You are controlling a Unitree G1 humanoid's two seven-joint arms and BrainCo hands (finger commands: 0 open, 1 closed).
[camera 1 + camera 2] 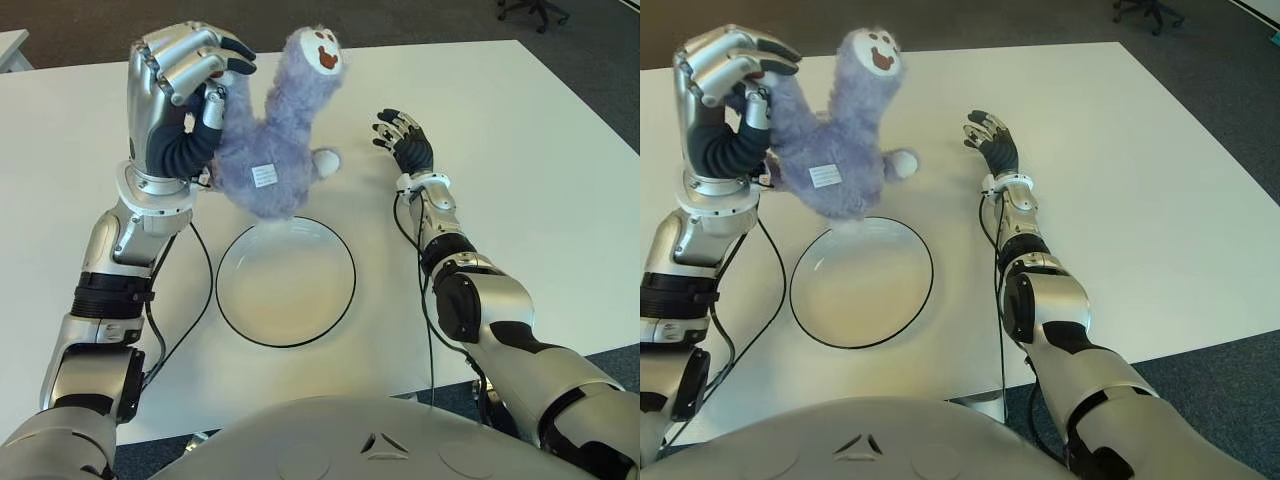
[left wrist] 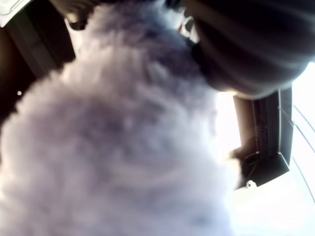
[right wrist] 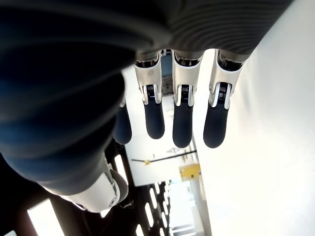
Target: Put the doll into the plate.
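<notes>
A fluffy purple doll (image 1: 275,140) with a brown paw print on a white sole hangs in the air, feet up, above the far rim of the plate (image 1: 240,300). My left hand (image 1: 195,85) is shut on the doll's side, fingers curled over one of its limbs. Purple fur (image 2: 113,147) fills the left wrist view. The plate is white with a thin black rim and lies on the table just below the doll, with nothing in it. My right hand (image 1: 403,135) shows to the right of the doll, its fingers (image 3: 182,118) stretched out straight and holding nothing.
The white table (image 1: 520,180) stretches wide to the right and behind. Black cables (image 1: 200,290) run along both arms over the table near the plate. An office chair base (image 1: 530,10) stands on the dark floor beyond the far right corner.
</notes>
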